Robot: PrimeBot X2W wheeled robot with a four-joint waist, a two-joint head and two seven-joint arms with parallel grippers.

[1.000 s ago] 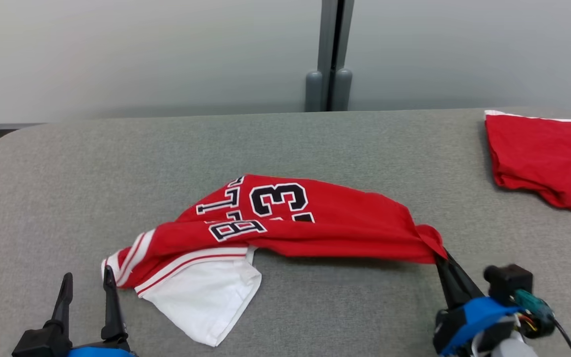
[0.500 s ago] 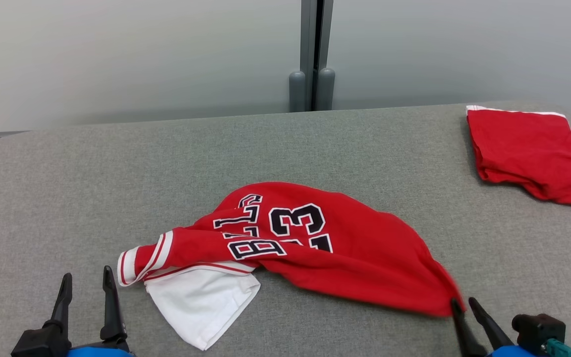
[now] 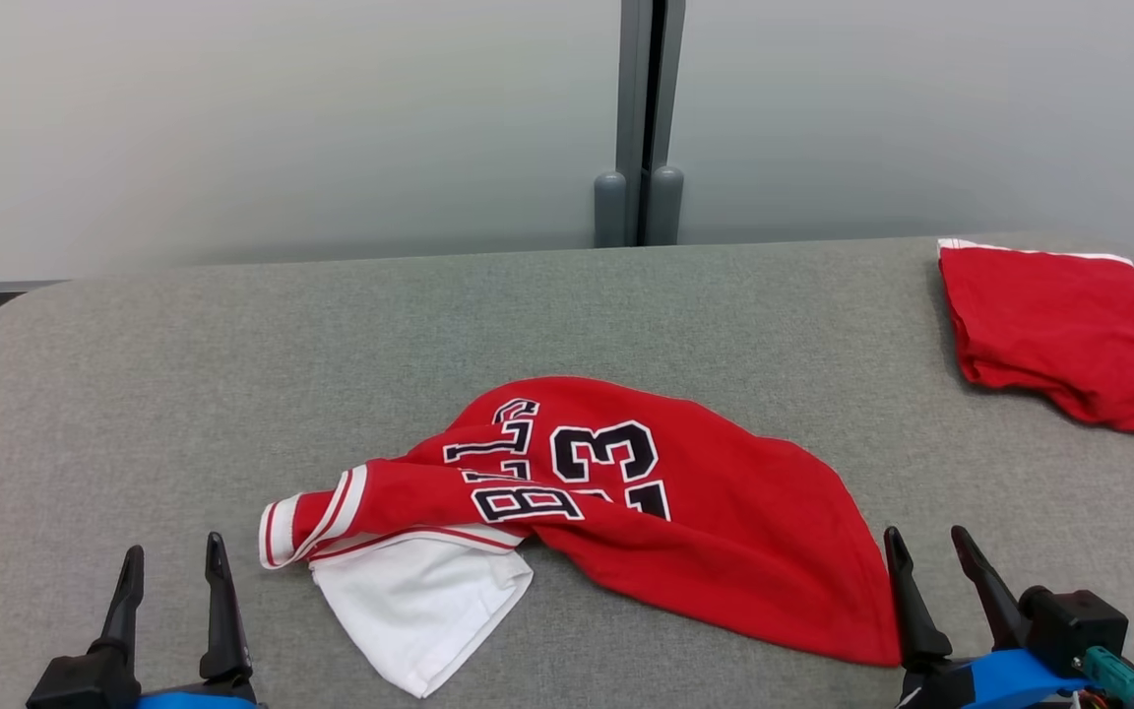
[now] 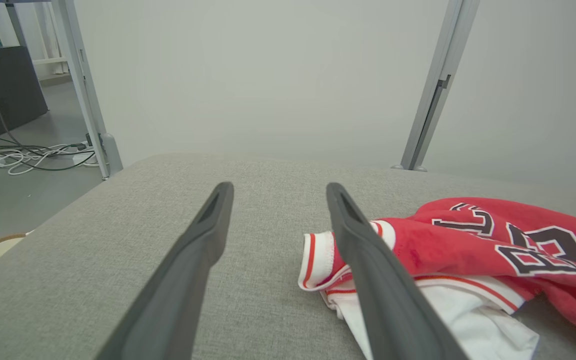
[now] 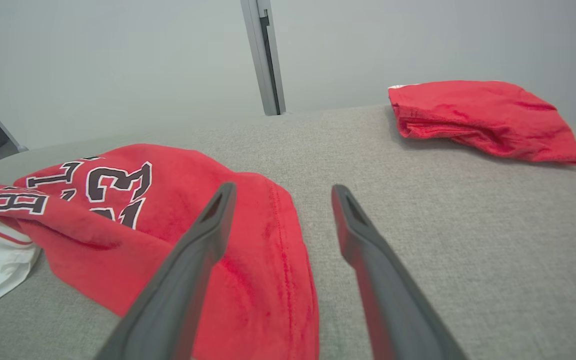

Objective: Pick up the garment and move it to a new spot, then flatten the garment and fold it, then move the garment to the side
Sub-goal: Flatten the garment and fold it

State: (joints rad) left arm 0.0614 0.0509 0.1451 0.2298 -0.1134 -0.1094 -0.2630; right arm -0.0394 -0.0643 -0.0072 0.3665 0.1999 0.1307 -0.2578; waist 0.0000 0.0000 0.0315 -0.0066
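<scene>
A crumpled red jersey [image 3: 646,502] with black and white lettering, the number 23 and a white inner panel [image 3: 419,611] lies in the middle of the grey padded table [image 3: 232,374]. My right gripper [image 3: 926,542] stands open at the jersey's right corner, with that red hem [image 5: 278,260] lying loose beside its left finger. At the lower left my left gripper [image 3: 171,551] is open and holds nothing, just left of the jersey's striped trim [image 4: 318,255].
A second red garment [image 3: 1059,335], folded, lies at the table's far right corner [image 5: 483,117]. Behind the table stand a pale wall and a grey post [image 3: 641,118]. Cables [image 4: 33,155] lie on the floor beyond the table's left edge.
My right gripper has let go of the jersey's right corner and now stands open; the jersey has settled flat on the table. The head camera shifted. The left gripper has not moved.
</scene>
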